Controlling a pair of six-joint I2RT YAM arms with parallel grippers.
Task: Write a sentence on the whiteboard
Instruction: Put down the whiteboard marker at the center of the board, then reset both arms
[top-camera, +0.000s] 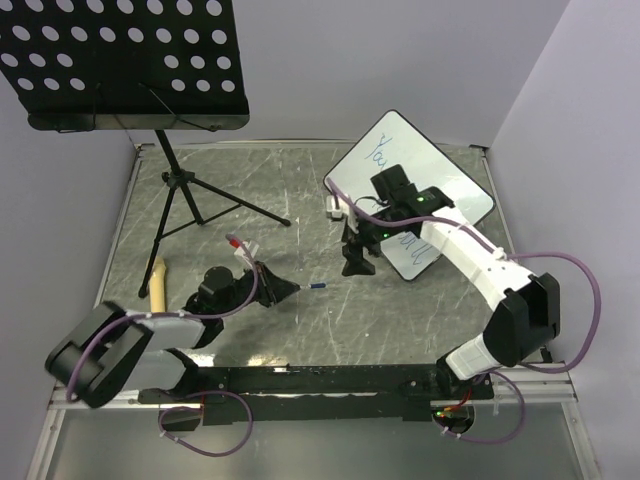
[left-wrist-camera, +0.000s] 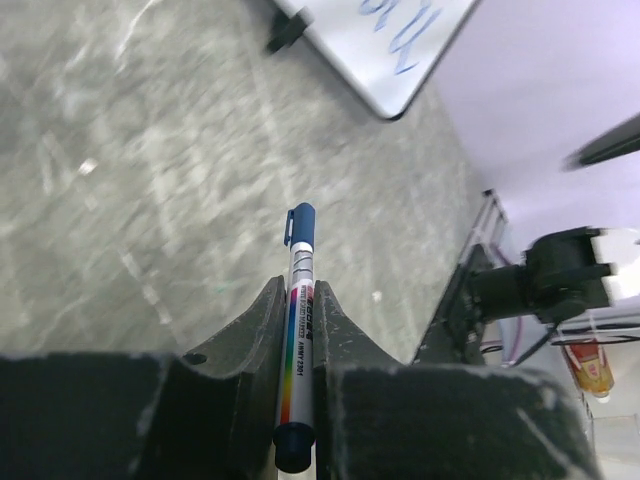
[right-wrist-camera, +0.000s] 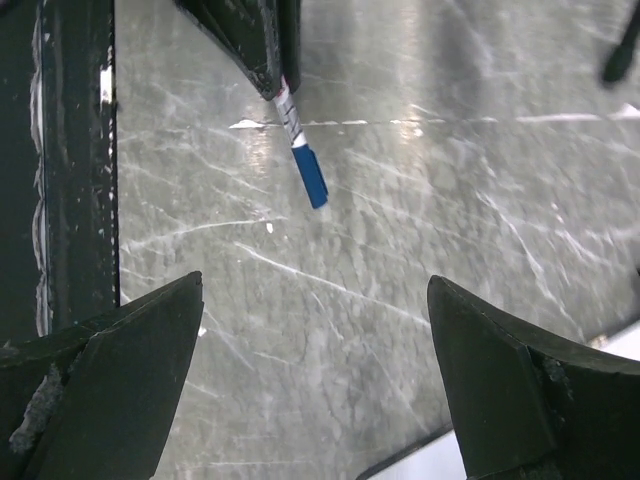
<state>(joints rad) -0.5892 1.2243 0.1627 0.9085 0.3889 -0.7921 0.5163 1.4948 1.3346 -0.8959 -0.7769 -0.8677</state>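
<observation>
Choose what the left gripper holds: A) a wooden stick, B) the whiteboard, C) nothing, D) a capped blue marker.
D: the left gripper is shut on the marker, and the blue cap sticks out past the fingertips.

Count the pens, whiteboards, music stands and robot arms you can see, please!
Pen: 1
Whiteboard: 1
Music stand: 1
Robot arms: 2, the left arm and the right arm
Total: 5
</observation>
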